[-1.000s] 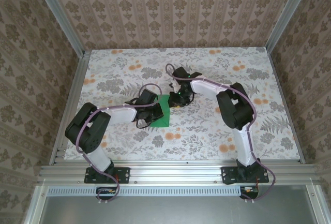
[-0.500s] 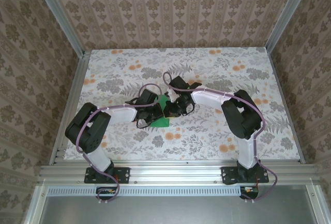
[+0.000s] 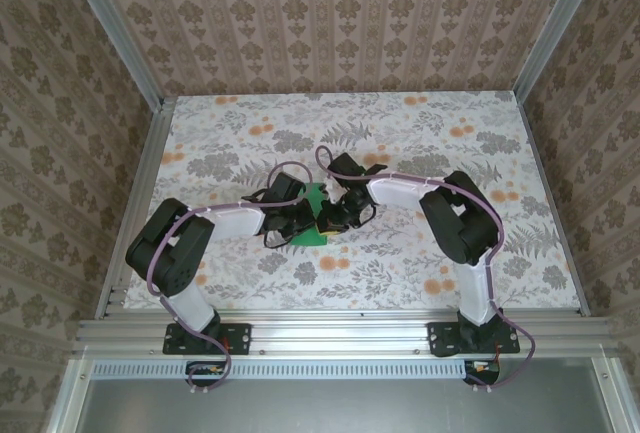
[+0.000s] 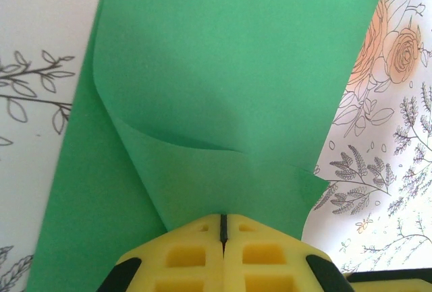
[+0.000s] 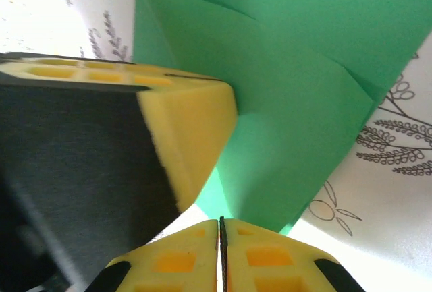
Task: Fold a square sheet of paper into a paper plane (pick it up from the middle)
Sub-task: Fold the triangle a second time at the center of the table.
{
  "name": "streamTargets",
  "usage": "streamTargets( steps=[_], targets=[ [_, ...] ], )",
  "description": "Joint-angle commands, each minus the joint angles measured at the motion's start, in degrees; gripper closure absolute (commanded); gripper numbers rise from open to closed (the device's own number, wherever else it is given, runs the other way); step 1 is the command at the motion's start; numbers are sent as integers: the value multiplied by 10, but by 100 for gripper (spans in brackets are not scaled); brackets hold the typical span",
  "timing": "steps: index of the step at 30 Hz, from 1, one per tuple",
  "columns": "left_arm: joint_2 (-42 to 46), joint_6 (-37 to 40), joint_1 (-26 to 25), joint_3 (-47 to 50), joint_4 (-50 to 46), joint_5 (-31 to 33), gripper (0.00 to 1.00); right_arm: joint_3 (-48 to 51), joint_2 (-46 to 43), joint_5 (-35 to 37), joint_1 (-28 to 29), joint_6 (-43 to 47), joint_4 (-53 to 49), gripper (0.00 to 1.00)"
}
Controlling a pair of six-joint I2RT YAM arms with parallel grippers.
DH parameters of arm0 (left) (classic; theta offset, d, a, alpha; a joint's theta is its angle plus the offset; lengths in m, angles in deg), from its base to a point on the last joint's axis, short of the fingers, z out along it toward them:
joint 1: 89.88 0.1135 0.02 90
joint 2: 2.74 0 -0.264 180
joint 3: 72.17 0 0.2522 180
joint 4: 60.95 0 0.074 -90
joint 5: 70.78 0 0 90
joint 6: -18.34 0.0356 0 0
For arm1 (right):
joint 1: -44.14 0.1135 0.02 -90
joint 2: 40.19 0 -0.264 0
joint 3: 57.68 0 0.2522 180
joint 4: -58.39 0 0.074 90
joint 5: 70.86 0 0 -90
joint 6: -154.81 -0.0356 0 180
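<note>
Green paper (image 4: 229, 69) (curled) pinched in left fingers (image 4: 182, 258).

From above, the left arm (image 3: 225, 221) and right arm (image 3: 400, 188) hide most of the square sheet of paper (image 3: 311, 237) between the jaws. Beyond the left jaws it runs off the top edge; left of the right jaws sits a dark blurred mass (image 5: 61, 170)

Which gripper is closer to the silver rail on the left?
Left. The left gripper is at the left side of the green paper, nearer that rail; the right gripper is at its right side.
</note>
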Motion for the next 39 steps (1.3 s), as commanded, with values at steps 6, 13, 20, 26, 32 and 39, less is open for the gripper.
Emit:
streamTargets(
  steps=[6,13,20,26,32,39],
  targets=[
    [-14,-13,-4,24,-45,30,99,18,14,-8,3,6,-11,88],
    [-14,-13,-4,23,-45,32,98,28,10,-16,4,28,-37,88],
    [-14,-14,-4,26,-45,32,99,24,-39,-13,4,16,-22,88],
    [-13,-17,-4,25,-45,29,99,26,-29,-15,13,-5,9,88],
    [-13,-21,-4,24,-41,24,99,26,0,-13,21,-15,24,89],
    [-12,-21,-3,23,-40,23,99,54,7,19,14,4,-1,89]
  ],
)
